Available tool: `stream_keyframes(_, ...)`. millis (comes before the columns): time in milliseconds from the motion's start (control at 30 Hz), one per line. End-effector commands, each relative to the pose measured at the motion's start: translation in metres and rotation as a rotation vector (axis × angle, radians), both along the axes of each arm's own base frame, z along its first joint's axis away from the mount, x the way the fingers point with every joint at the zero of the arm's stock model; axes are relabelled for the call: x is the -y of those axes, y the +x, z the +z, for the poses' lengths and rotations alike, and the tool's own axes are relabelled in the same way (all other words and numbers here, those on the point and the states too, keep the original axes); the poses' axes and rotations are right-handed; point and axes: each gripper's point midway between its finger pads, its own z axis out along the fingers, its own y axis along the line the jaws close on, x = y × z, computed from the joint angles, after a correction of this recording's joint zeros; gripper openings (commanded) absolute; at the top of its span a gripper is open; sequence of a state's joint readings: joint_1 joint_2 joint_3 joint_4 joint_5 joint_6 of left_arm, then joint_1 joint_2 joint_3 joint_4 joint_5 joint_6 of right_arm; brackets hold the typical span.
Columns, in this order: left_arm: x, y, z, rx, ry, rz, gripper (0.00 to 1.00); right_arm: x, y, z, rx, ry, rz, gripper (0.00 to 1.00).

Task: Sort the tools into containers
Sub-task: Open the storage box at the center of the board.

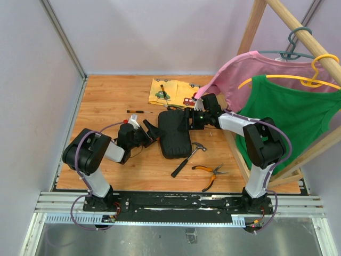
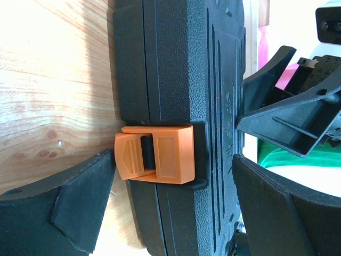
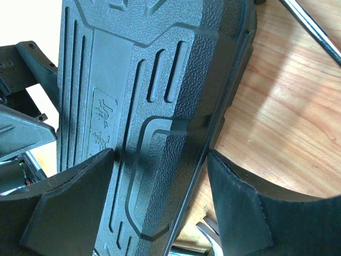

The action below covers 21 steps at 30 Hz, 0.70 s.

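The case point(image 1: 175, 137) is black and oblong with rounded corners. It lies closed in the middle of the desk point(image 1: 106, 101), ribbed side up, its long axis running near to far. Its orange latch point(image 2: 154, 160) sits across the seam on the left edge. The hammer point(image 1: 187, 160) lies just right of the case's near end, its steel head far-right and its black handle pointing near-left. The orange-handled pliers point(image 1: 208, 175) lie nearer and further right, apart from the hammer. A thin dark screwdriver point(image 1: 139, 111) lies crosswise, left of the case's far end. A second screwdriver point(image 1: 164, 94) lies farther back.
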State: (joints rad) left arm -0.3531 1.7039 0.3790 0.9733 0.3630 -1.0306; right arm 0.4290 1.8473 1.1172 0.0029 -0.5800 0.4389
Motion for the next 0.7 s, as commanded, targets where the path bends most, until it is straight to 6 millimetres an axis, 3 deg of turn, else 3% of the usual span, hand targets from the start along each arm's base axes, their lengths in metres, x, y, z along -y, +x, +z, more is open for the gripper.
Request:
stream_keyframes(0,0.003,0.004,0.010,0.032,-0.017,-0.025,0.91,-0.001,-0.004,-0.012,-0.007,-0.034,0.028,0.71)
stream_keyframes(667,-0.009,0.006,0.017,0.043,0.054,0.026,0.64,-0.001,-0.006,-0.015,-0.016,-0.034,0.030,0.71)
